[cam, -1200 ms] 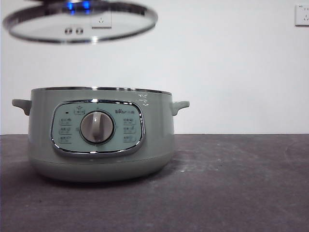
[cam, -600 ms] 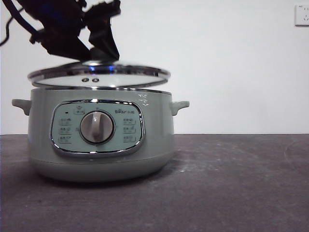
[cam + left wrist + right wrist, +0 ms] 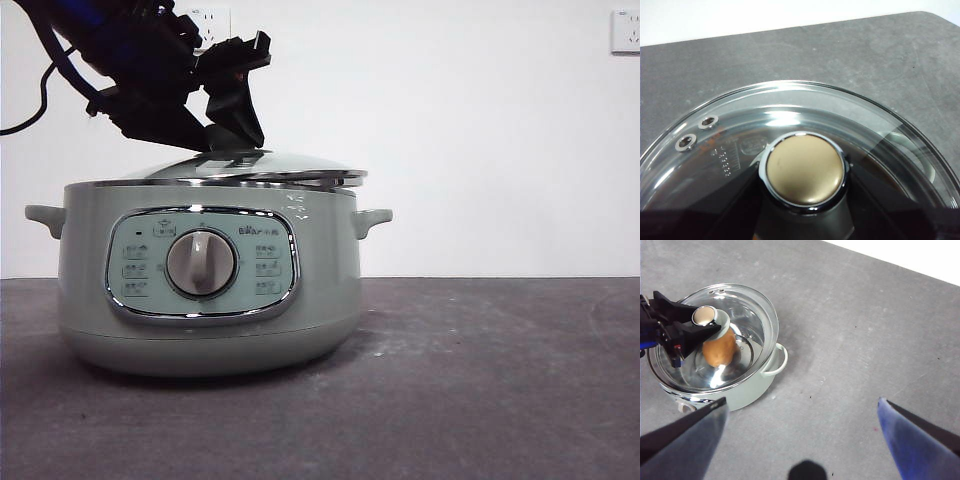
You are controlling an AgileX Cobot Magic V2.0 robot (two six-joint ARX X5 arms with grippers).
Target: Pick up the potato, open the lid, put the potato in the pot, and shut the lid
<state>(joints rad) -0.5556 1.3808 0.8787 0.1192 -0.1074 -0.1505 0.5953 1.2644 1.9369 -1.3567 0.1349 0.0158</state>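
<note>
The pale sage-green pot (image 3: pixel 330 270) stands on the table at the left. The glass lid (image 3: pixel 270 163) lies on its rim, shifted slightly to the right. My left gripper (image 3: pixel 225 140) reaches down from the upper left and is shut on the lid's knob (image 3: pixel 805 170), its dark jaws on either side of it. In the right wrist view the potato (image 3: pixel 719 349) lies inside the pot (image 3: pixel 757 385), seen through the lid (image 3: pixel 752 310). That view also shows the left gripper (image 3: pixel 687 332) on the knob. My right gripper (image 3: pixel 802 405) is open and empty, high above the table beside the pot.
The dark grey table (image 3: pixel 480 380) stretches to the right of the pot. A white wall stands behind with a socket (image 3: pixel 625 30) at the top right and another (image 3: pixel 210 22) above the pot.
The lid has come down from high above the pot onto its rim. The left arm has followed it down into the front view.
</note>
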